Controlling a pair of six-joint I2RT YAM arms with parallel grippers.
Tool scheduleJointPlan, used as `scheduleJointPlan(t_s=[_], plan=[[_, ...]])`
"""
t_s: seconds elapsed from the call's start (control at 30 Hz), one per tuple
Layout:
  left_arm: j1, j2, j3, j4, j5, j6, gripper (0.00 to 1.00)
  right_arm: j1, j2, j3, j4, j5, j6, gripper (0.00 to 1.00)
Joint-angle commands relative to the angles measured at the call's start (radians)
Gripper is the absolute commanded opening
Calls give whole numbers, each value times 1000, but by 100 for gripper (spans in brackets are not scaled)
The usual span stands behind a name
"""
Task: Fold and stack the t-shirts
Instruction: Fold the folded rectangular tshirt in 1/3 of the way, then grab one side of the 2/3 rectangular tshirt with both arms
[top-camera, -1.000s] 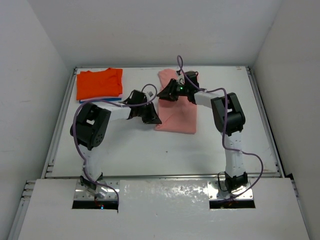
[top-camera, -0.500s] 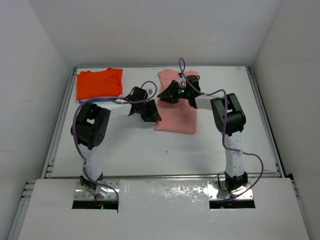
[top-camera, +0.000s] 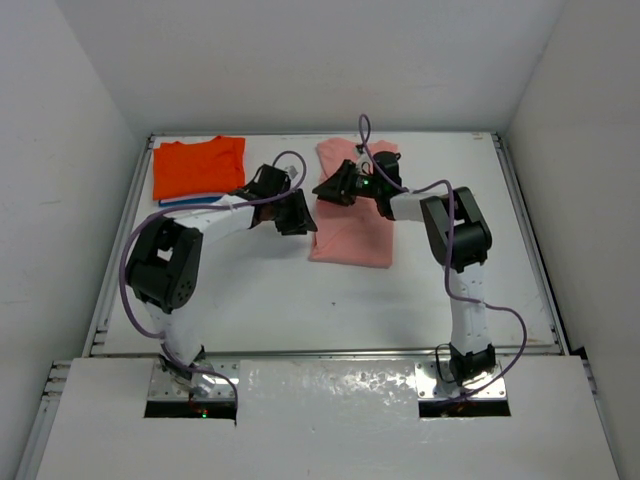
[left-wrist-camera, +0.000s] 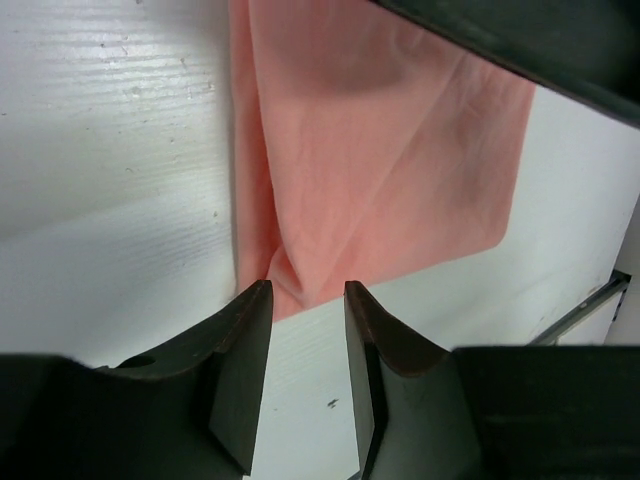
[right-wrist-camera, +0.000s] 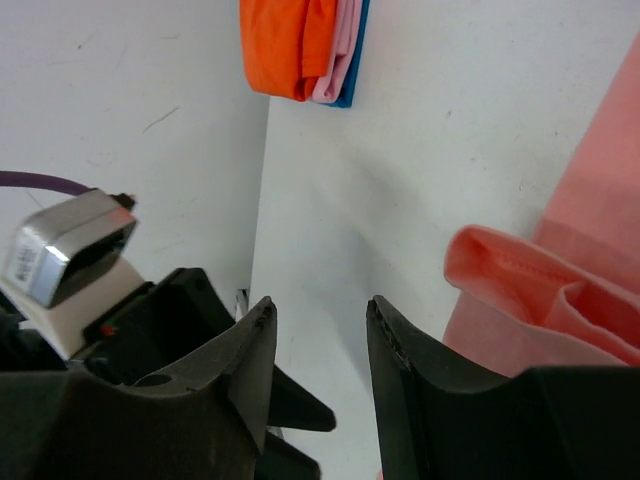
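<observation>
White walls box in a pale bench (top-camera: 250, 290). On it the salmon-pink shirt (top-camera: 356, 222) lies a little right of centre as a long strip, running from 12 o'clock down towards the middle. The orange shirt (top-camera: 198, 167) sits folded at 10 o'clock with a thin blue edge (top-camera: 188, 201) showing beneath it.

The left claw (left-wrist-camera: 307, 295) hovers at the strip's 9 o'clock side, jaws partly apart with nothing between them and the shirt's near corner just past the tips. The right claw (right-wrist-camera: 318, 305) is likewise partly open and empty over bare bench, with a rumpled pink fold just to its right.

My guess is that the cross fold and the move to the stack are not yet done, and several things could spoil them:
- The left edge is puckered and layered, so a pinch that catches only the top layer would peel the strip open.
- Lifting by one side alone would let the far half sag and unfold.
- Both claws are crowded at the same edge and could knock together.
- Dragging the pink shirt low towards 10 o'clock could shove the orange stack askew.
</observation>
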Motion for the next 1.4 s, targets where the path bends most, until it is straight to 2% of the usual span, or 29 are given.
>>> scheduleJointPlan(t_s=[0.0, 0.23, 0.37, 0.5, 0.6, 0.77, 0.8, 0.87, 0.9, 0.93, 1.0, 1.03, 1.1, 1.13, 1.37], plan=[[7, -59, 10, 5, -15, -20, 33, 8, 36, 19, 41, -20, -5, 40], [4, -79, -3, 25, 28, -25, 32, 0, 197, 144, 49, -3, 35, 40], [4, -85, -30, 66, 59, -16, 32, -4, 282, 273, 84, -8, 94, 42], [-5, -71, -39, 109, 105, -17, 32, -21, 250, 304, 84, -9, 91, 45], [-7, -45, -36, 120, 125, -12, 32, -42, 147, 268, 70, -15, 65, 52], [-7, -2, -3, 83, 77, 52, 33, -79, -55, 96, -28, -26, -10, 51], [-4, 4, 0, 65, 63, 61, 33, -85, -145, 58, -74, -15, -38, 51], [1, 10, -15, 80, 66, 86, 34, -98, -244, -63, -285, 66, -183, 50], [14, 25, -19, 85, 71, 93, 35, -101, -288, -87, -375, 99, -243, 50], [24, 36, -21, 82, 77, 107, 35, -102, -362, -104, -583, 189, -371, 50], [46, 65, -24, 78, 114, 116, 36, -104, -419, -145, -758, 262, -493, 49], [51, 70, -35, 86, 128, 130, 43, -104, -472, -174, -822, 280, -509, 49], [53, 70, -52, 103, 143, 149, 53, -105, -529, -263, -864, 337, -549, 49], [53, 69, -59, 112, 149, 149, 54, -105, -581, -323, -901, 366, -558, 50], [53, 94, -110, 126, 105, 156, 54, -127, -672, -493, -916, 434, -584, 51]])
